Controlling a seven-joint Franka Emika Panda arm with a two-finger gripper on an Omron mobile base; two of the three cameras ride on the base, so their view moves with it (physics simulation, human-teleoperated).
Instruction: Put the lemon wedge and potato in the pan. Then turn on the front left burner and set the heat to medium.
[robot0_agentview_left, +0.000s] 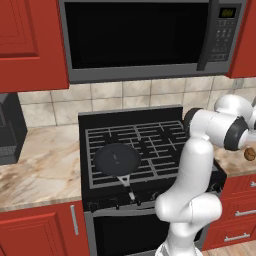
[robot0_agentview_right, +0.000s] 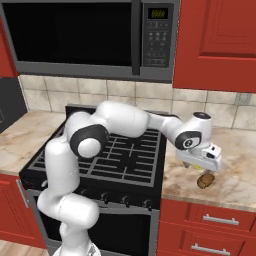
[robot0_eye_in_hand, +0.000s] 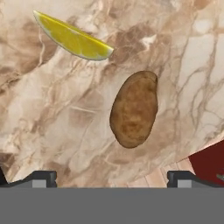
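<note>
Brown potato (robot0_eye_in_hand: 134, 109) near upright, lemon wedge (robot0_eye_in_hand: 72, 38) slanted

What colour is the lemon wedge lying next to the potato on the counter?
Yellow, with a paler greenish rind edge. The lemon wedge shows best in the hand view.

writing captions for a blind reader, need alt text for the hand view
Looking down on a marbled beige counter, a brown oval potato lies near the middle with a yellow lemon wedge apart from it at upper left. The gripper is spread wide, its two dark fingertips at the bottom edge.
</note>
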